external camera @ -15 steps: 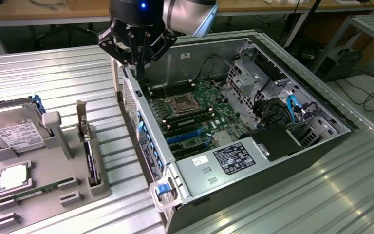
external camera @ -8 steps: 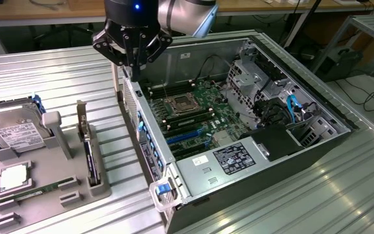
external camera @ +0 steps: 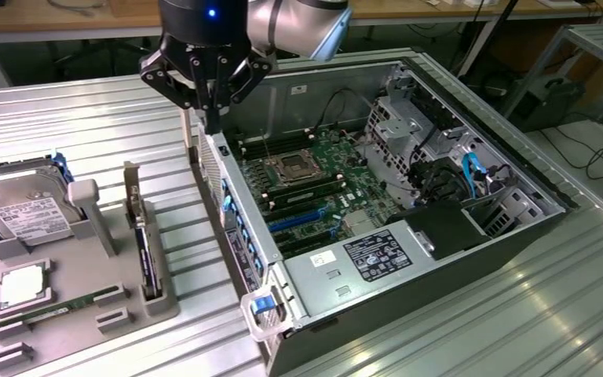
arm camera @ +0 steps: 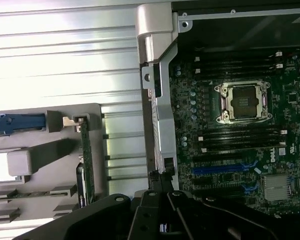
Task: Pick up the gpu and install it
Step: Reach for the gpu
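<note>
The gpu (external camera: 144,247) stands on its long edge in a slot of the grey holder tray (external camera: 166,310), its silver bracket at the far end. The wrist view gives its thin green edge (arm camera: 85,160). My gripper (external camera: 214,126) hangs shut with nothing between its fingers, above the left wall of the open computer case (external camera: 241,236) and to the exterior view's right of the card. In the wrist view the dark fingers (arm camera: 162,220) sit over that wall. Blue expansion slots (external camera: 301,214) (arm camera: 220,169) lie bare on the motherboard.
The tray also carries a silver hard drive (external camera: 24,208), a processor chip (external camera: 21,287) and a green memory stick (external camera: 56,310). Inside the case are the processor socket (external camera: 291,166), drive cage (external camera: 407,118), cables and a silver power supply (external camera: 443,228). All rest on a ribbed metal table (external camera: 511,314).
</note>
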Available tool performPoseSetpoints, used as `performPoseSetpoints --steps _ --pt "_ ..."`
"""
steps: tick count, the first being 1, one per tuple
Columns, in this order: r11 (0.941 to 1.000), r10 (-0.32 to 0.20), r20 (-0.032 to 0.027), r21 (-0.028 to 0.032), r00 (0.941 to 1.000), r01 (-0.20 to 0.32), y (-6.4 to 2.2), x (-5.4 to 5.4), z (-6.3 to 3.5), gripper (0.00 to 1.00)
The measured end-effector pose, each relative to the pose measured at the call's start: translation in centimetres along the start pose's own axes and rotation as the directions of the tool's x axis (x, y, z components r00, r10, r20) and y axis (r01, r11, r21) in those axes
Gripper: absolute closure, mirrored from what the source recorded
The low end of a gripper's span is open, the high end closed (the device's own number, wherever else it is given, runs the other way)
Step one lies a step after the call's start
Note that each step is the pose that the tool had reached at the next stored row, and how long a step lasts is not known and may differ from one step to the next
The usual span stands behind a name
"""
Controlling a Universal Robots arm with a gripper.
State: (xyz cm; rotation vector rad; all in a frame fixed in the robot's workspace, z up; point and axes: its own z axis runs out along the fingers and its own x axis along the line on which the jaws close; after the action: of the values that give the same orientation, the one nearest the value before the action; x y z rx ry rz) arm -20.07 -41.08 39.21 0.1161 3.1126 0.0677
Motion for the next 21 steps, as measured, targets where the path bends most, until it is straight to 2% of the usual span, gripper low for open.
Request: performPoseSetpoints --steps 11,21 --pt "1.0000 0.000 0.0000 0.0000 1.0000 0.000 -0.89 1.0 -0.01 0.89" --pt "1.0000 -0.001 -0.0001 0.0001 1.0000 0.001 -2.34 2.0 0.00 0.89"
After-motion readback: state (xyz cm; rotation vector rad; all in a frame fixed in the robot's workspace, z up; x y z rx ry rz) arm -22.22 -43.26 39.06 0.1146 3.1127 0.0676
